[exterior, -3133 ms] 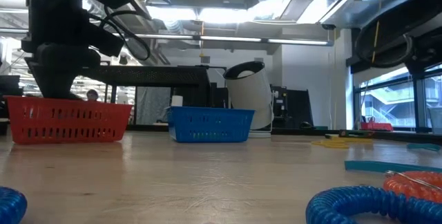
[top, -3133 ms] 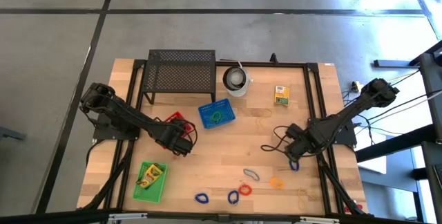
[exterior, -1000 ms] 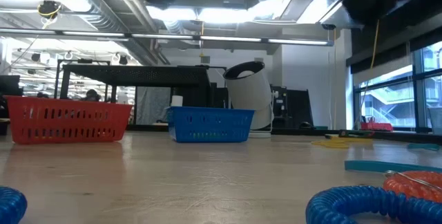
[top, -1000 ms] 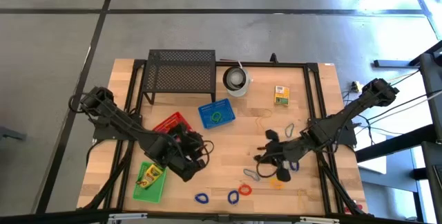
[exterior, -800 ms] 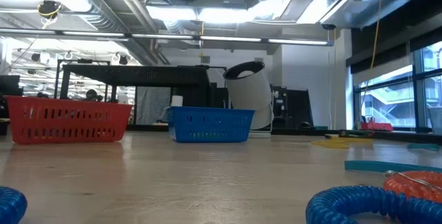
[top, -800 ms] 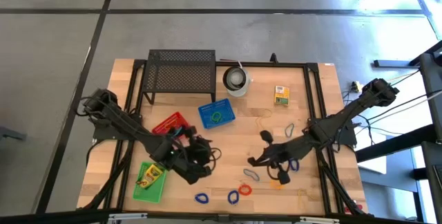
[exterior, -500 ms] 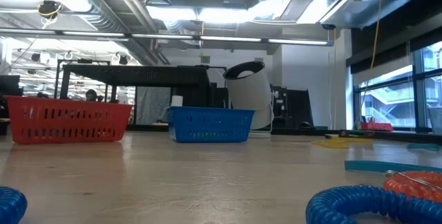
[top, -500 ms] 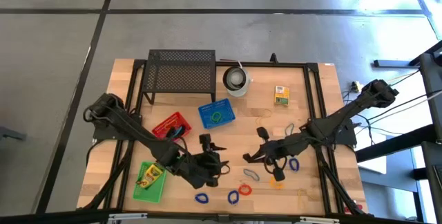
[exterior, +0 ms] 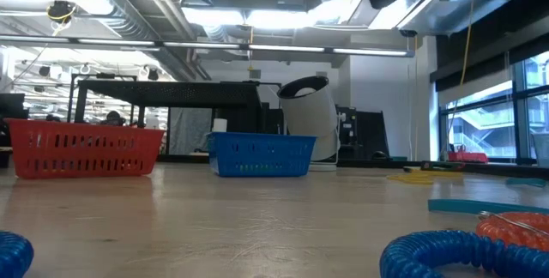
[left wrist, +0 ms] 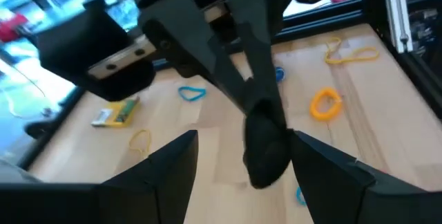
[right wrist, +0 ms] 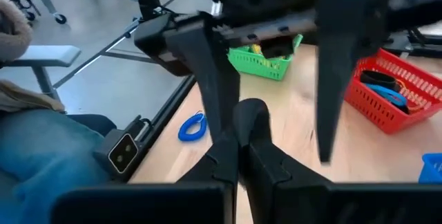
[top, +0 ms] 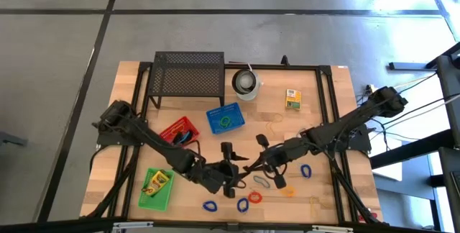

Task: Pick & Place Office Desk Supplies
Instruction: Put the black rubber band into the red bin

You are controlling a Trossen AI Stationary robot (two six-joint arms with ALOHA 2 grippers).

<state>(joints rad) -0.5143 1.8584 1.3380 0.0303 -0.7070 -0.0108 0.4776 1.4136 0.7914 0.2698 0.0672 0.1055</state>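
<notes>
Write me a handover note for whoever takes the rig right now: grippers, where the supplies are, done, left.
Left gripper: open, empty, mid-table, facing the right gripper, which is shut.
Sorted: green loop in the blue basket; blue and black items in the red basket; crayon box in the green basket.
Left: loose loops along the front edge, blue, red, grey, orange; another blue loop to the right; yellow-green box at the back.

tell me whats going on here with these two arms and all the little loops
Two robot arms are sorting desk supplies on a wooden table. Both grippers meet near the table's middle: the left gripper is open, the right gripper is shut, and whether it holds anything cannot be seen. Loose loops lie nearby. A red basket, a blue basket and a green basket already hold some items.
</notes>
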